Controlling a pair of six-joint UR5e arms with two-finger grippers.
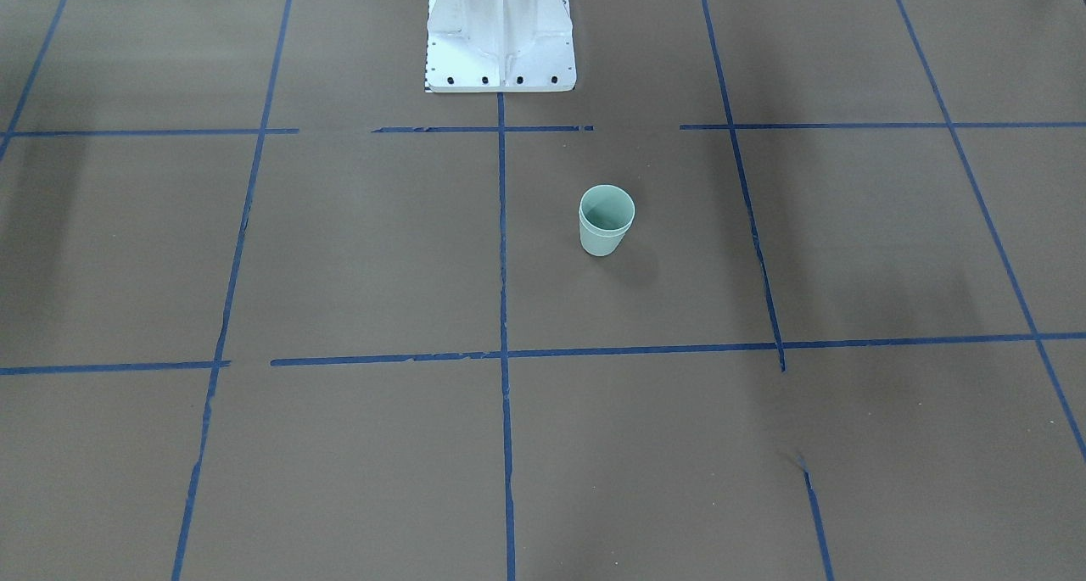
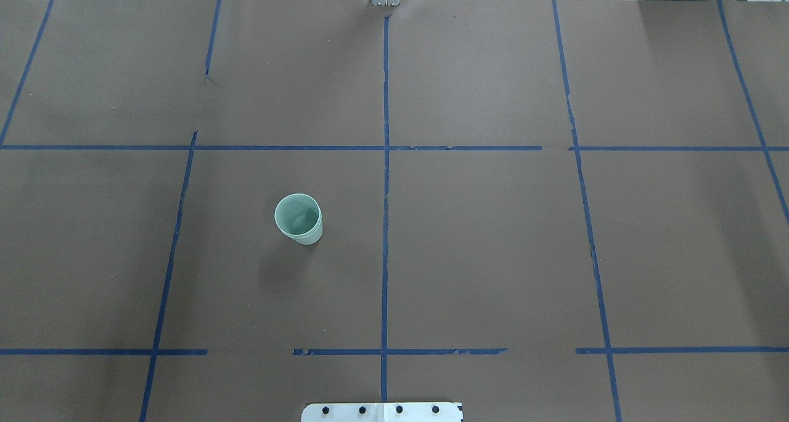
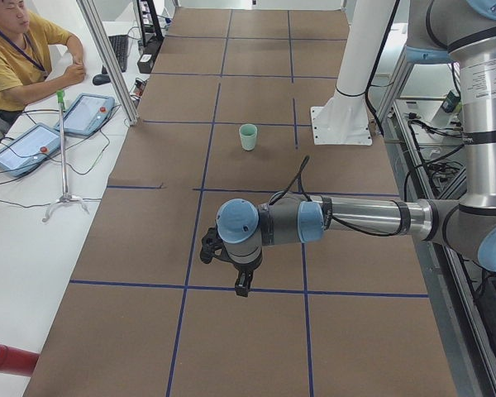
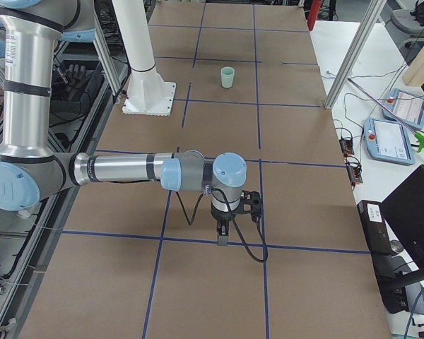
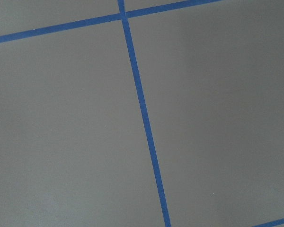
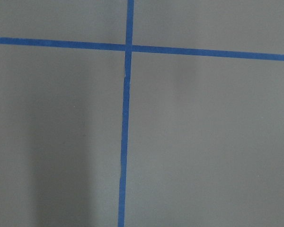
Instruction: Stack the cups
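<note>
The cups (image 1: 606, 220) seem nested upright; we cannot tell whether the left end effector (image 3: 240, 285) or the right end effector (image 4: 222, 236) is spread; a careless arm sweep could topple them.

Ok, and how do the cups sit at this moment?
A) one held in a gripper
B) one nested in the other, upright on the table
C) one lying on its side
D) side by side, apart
B: the cups show as one upright stack with a doubled rim, standing alone on the table.
</note>
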